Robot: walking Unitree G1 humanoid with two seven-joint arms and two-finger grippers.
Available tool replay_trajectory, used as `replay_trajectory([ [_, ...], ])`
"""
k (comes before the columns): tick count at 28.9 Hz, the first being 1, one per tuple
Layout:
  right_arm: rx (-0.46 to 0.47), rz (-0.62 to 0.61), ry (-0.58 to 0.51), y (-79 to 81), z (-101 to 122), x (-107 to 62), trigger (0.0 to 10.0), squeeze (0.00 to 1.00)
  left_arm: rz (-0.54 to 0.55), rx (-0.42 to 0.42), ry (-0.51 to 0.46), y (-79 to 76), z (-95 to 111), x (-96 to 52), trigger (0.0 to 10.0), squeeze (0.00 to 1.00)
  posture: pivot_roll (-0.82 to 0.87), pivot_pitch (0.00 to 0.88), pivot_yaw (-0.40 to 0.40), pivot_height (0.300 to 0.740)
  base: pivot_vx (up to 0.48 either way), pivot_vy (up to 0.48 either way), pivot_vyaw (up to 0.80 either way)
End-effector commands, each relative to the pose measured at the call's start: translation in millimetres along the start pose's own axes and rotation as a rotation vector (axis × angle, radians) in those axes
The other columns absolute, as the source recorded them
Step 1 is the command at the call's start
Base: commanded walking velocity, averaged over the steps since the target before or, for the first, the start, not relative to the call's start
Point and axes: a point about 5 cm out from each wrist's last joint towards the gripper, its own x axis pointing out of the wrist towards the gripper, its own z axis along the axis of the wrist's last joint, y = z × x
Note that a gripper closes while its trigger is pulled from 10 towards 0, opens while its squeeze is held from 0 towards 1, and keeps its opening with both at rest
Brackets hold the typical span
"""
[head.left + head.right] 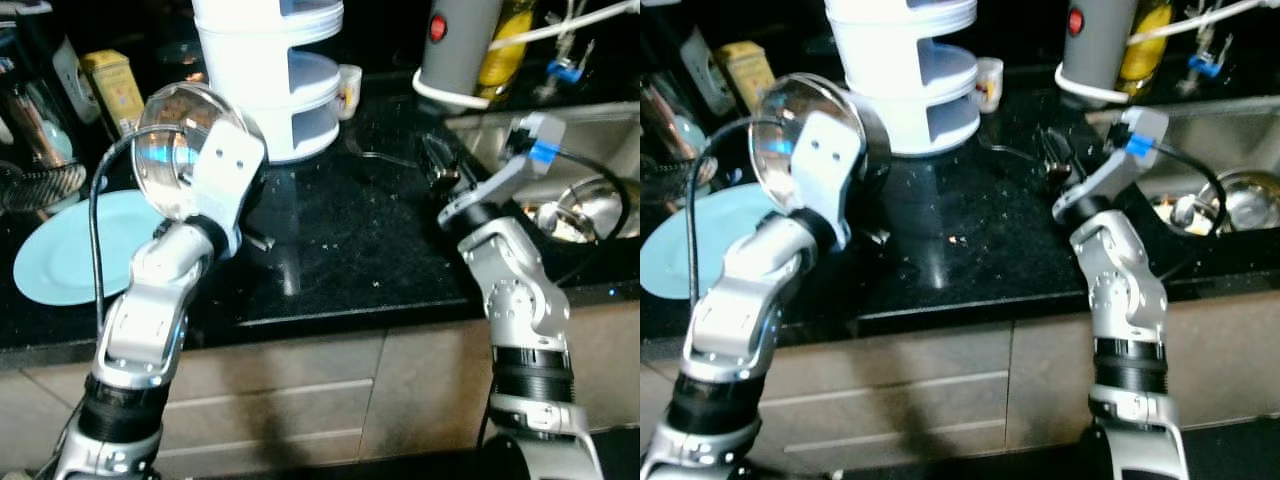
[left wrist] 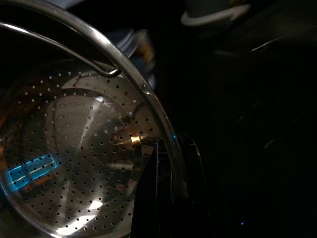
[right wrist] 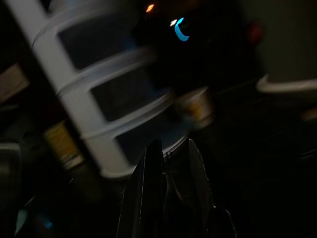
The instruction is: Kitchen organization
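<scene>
The left gripper (image 2: 166,198) pinches the rim of a steel colander (image 1: 178,148), held up above the black counter (image 1: 340,250) w/ its perforated bowl tilted toward the robot; the wrist view shows the fingers (image 2: 190,163) straddling the rim, one inside, one outside. Below and beside the raised colander lies a light-blue plate (image 1: 65,260) on the counter's left part. Behind it stands a white tiered rack (image 1: 280,80), w/ a small cup (image 1: 348,88) just beside it and a yellow box (image 1: 112,88) further left.

The right gripper (image 3: 168,163) hovers over the counter near the sink edge, fingers (image 3: 151,173) empty, w/ a thin metal utensil (image 3: 171,173) on the counter to their left — looks like a fork, tines toward the rack; the view is blurred. A grey appliance w/ a red button (image 1: 455,45) stands behind the right arm. In the sink (image 1: 590,120) at right sit steel dishes (image 1: 590,210).
</scene>
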Motion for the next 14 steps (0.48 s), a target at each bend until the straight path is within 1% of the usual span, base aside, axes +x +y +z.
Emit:
replay_trajectory([
  [1,-0.015,0.028,-0.004,7.1,0.3,2.6,10.0,0.0,0.025,0.014,-0.008,4.3,0.8,-0.3,10.0,0.0,0.02,0.0,0.018,0.736,0.0,-0.386,0.0],
  [8,-0.048,0.045,-0.002,10.0,0.6,4.0,10.0,0.0,0.029,0.014,-0.01,5.0,1.4,1.0,10.0,0.0,0.02,0.0,0.018,0.736,0.0,-0.391,0.0],
  [14,-0.102,0.082,-0.021,15.0,2.0,3.1,10.0,0.0,0.032,0.012,-0.013,5.1,1.8,2.2,10.0,0.0,0.02,0.0,0.019,0.736,0.0,-0.393,0.0],
])
